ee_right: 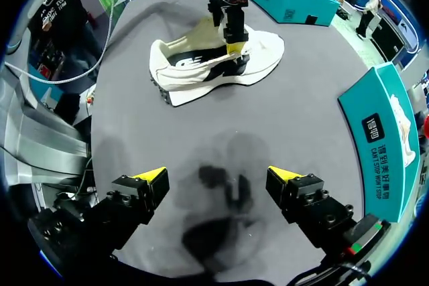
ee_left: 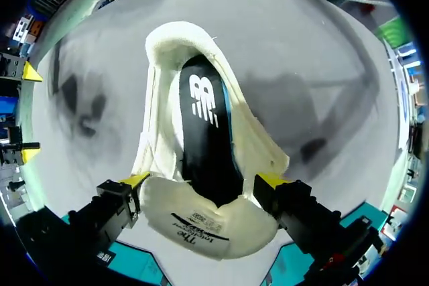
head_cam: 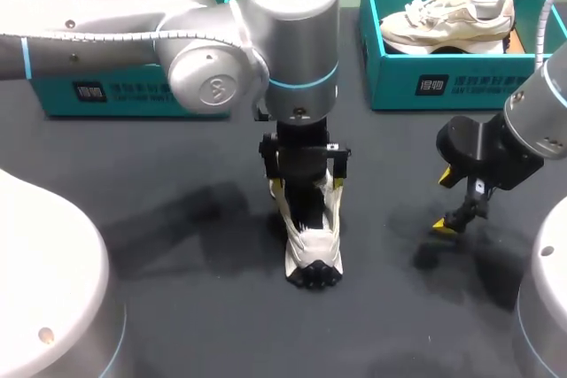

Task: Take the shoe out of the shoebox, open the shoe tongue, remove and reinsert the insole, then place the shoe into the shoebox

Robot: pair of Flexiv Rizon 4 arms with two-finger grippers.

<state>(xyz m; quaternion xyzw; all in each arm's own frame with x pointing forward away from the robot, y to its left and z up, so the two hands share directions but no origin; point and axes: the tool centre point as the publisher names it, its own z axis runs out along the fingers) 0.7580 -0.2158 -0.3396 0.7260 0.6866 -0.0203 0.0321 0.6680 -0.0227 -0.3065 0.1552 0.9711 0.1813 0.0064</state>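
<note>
Shoe (head_cam: 312, 236) unboxed on bench (head_cam: 177, 254); insole (ee_left: 201, 118) inside; left jaws grasping heel (ee_left: 208, 222); right jaws released; reboxing outstanding.

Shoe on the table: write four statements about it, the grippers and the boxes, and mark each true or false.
1. The shoe lies on the table, not in a shoebox. True.
2. The right gripper holds the insole. False: it is open and empty; the insole sits inside the shoe.
3. The left gripper has its fingers on either side of the shoe's heel. True.
4. Both shoeboxes are empty. False: the right-hand shoebox holds a second shoe.
</note>
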